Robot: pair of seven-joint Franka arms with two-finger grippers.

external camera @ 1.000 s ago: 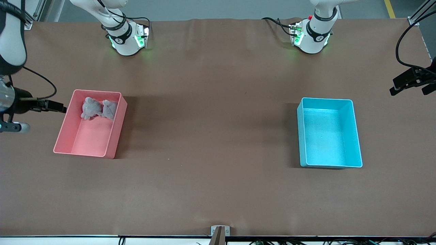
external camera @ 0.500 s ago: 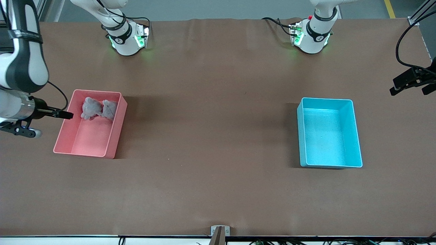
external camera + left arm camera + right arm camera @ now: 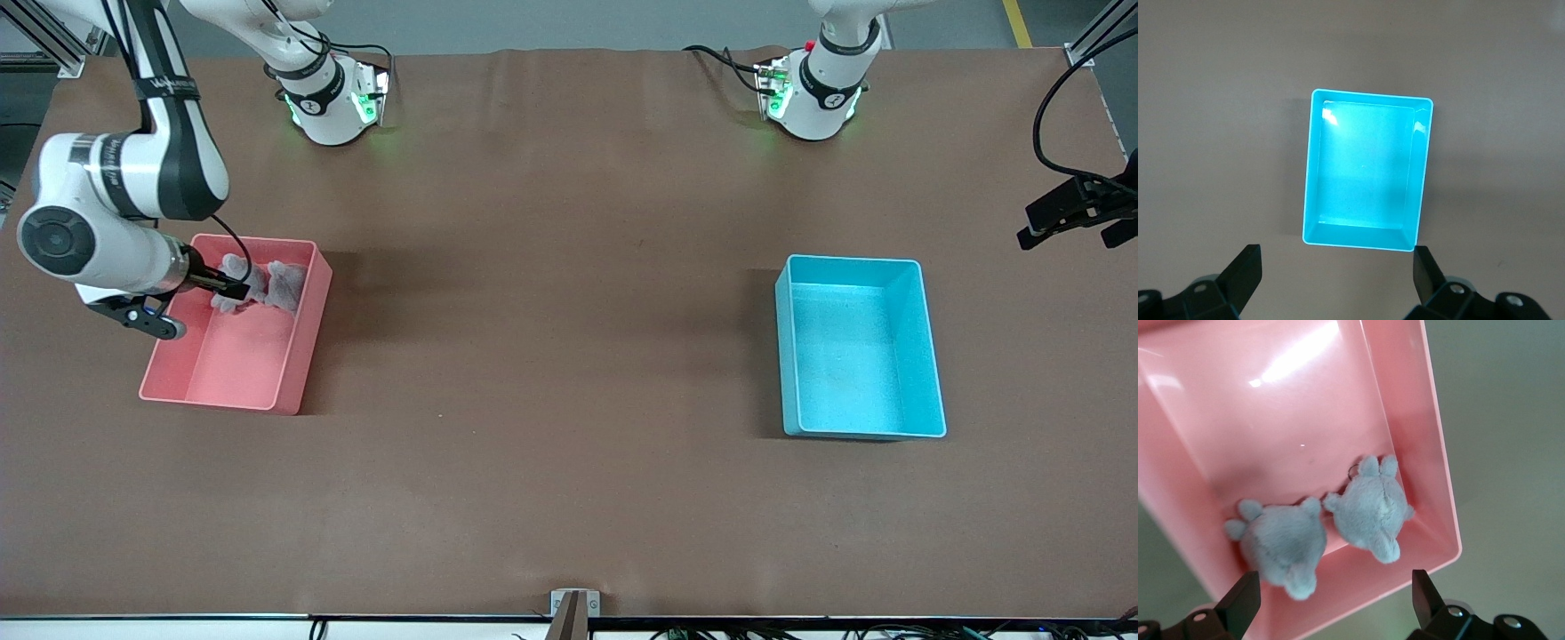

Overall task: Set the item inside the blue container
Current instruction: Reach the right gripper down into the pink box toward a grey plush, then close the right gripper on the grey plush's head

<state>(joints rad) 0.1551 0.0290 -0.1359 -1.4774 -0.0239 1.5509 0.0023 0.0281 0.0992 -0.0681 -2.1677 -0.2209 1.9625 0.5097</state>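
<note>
My right gripper (image 3: 1331, 603) hangs over the pink bin (image 3: 289, 391) at the frame's left, fingers apart, with two grey plush toys (image 3: 1368, 513) below it in the bin's corner nearest the bases. I'd centre on one toy only, drop straight down clear of the wall, and close on its body. The blue bin (image 3: 933, 356) sits empty at the frame's right; my left gripper (image 3: 1335, 277) waits above it, fingers apart. The arm's lettering is too small to read.

Bright, even overhead light; the bins throw soft shadows across the brown table (image 3: 569, 356). Glare streaks flare inside the pink bin (image 3: 1305, 350) and blue container (image 3: 1331, 117). Focus holds crisp.
</note>
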